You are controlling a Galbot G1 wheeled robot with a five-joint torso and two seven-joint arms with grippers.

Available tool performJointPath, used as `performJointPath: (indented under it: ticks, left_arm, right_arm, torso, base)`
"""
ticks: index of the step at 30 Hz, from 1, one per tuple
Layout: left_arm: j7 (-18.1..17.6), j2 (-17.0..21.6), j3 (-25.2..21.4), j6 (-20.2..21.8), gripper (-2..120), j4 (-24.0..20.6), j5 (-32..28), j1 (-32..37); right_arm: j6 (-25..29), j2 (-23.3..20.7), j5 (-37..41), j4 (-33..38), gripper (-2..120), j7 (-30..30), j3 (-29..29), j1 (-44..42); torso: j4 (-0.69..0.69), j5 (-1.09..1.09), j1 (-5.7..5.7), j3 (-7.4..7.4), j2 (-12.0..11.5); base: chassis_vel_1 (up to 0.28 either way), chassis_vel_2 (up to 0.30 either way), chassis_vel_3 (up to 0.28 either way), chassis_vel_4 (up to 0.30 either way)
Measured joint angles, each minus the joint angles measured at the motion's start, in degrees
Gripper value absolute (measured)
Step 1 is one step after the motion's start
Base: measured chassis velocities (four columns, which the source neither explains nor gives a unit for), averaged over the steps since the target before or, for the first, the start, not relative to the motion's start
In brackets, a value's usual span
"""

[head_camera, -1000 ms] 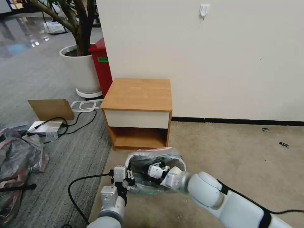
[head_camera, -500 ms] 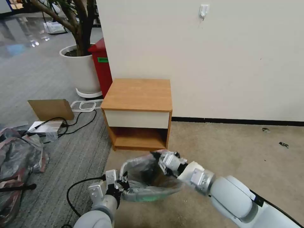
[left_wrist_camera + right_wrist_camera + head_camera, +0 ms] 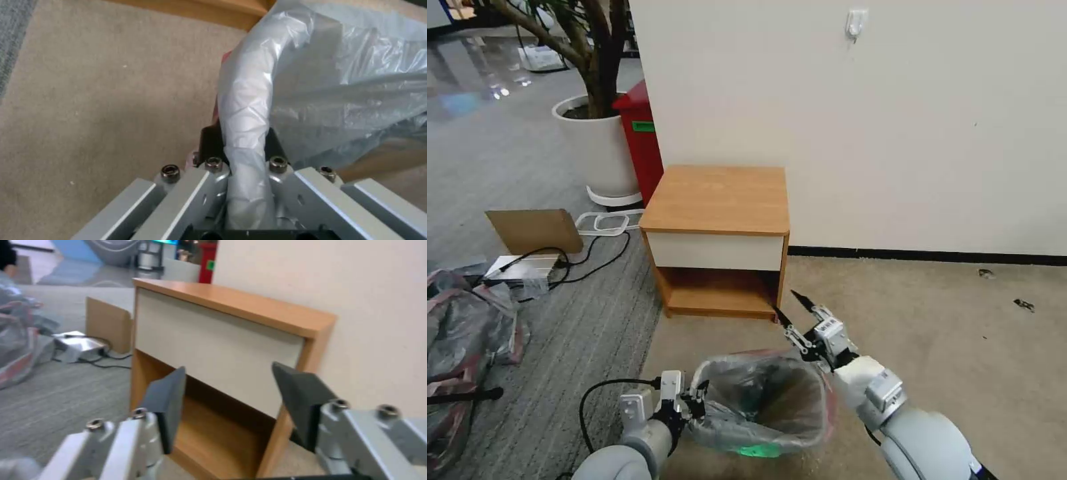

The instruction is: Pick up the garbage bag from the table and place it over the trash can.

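The trash can [image 3: 760, 450] is standing on the beige carpet in front of the surface [image 3: 717, 199], and the garbage bag [image 3: 760, 400] is lying over it, so that almost all of the can's wall is covered by crinkled plastic; only a greenish patch at the near bottom edge is showing through. The bag's mouth is gaping open, and its pinkish-red rim is peeking out along the right side. The head view is cutting off both arms at the lower edge.

The left tool [image 3: 699, 400] is sitting at the left side of the can, clenched on the bag-wrapped rim. In the left wrist view the left tool [image 3: 242, 146] is pinching a rolled band of the bag [image 3: 311, 83], one dark pad on each side of it; the lower part of that band is disappearing between the metal links, and what lies beneath the plastic there cannot be made out.

The right tool [image 3: 792, 308] is hanging released above and behind the right rear corner of the can, apart from the bag, its fingers spread and pointing toward the surface's open shelf. In the right wrist view the right tool [image 3: 229, 390] is gaping with nothing between its pads, facing the white drawer front of the surface [image 3: 222, 346].
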Motion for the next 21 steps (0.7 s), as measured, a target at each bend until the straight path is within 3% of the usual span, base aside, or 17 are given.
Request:
performJointPath:
  ticks: [6,10,12,21]
  left_arm:
    - [1.3,0.0,-0.2,-3.5,3,2.4,0.8,-0.5]
    - [1.3,-0.3,-0.2,-4.2,3,3.0,0.9,-0.6]
    - [1.2,-0.4,-0.2,-5.0,12,3.4,1.0,-0.6]
    - [1.0,0.0,-0.3,-5.9,44,3.9,1.7,-1.0]
  right_arm:
    - [1.6,1.9,-0.1,-1.9,84,0.1,0.7,-1.1]
    - [1.8,2.0,-0.1,-2.5,93,0.0,0.8,-1.3]
    - [2.0,2.0,-0.1,-3.0,99,0.0,0.9,-1.2]
    - [2.1,2.4,-0.1,-3.9,100,-0.1,0.8,-1.3]
  torso:
    - [0.0,0.0,0.0,0.0,0.0]
    - [0.0,0.01,0.0,0.0,0.0]
    - [0.01,0.01,0.0,0.0,0.0]
    - [0.0,0.01,0.0,0.0,0.0]
  base:
    - [0.0,0.0,0.0,0.0]
    - [0.0,0.0,0.0,0.0]
    - [0.0,0.0,0.0,0.0]
    - [0.0,0.0,0.0,0.0]
